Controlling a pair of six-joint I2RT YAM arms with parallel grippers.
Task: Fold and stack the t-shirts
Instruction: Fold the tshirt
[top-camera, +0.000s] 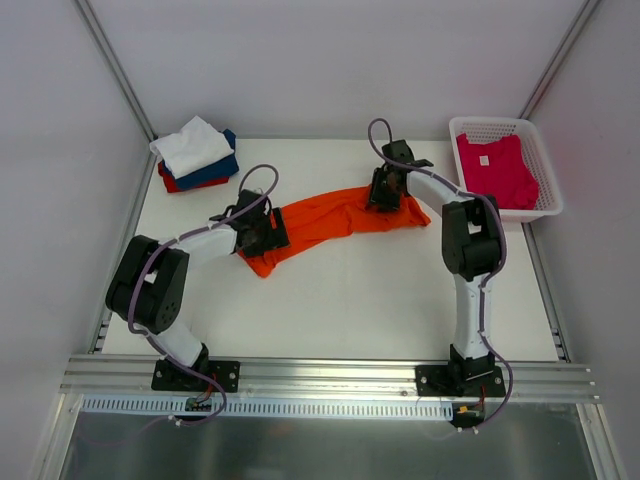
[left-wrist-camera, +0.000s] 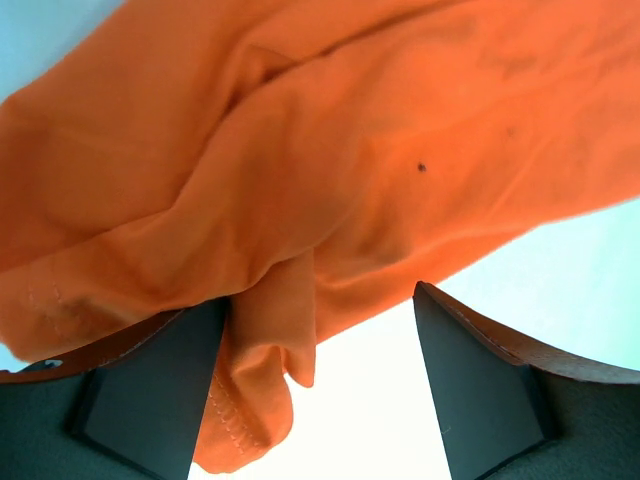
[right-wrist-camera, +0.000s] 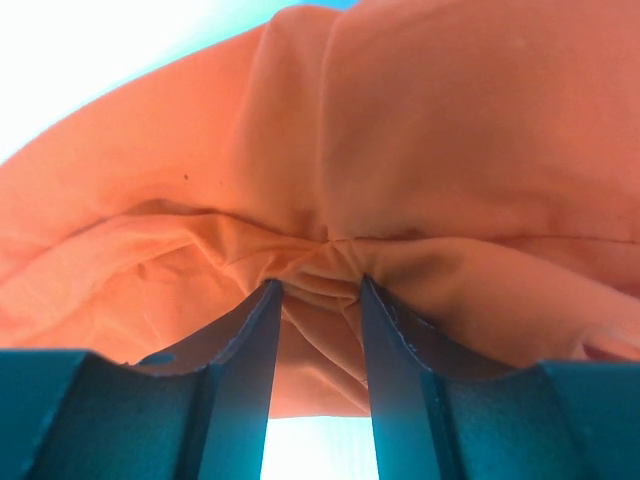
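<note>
Your left gripper (left-wrist-camera: 318, 300) is holding its jaws apart, with a fold of the orange t-shirt (left-wrist-camera: 350, 150) drooping beside one finger. Your right gripper (right-wrist-camera: 315, 285) is holding its jaws part open around a bunched pleat of that shirt. From above, you are seeing it lying stretched across the table (top-camera: 350, 300) between both grippers.

White table (top-camera: 360, 300) inside pale grey walls (top-camera: 320, 60), aluminium rail (top-camera: 330, 372) along its near edge, even light.
</note>
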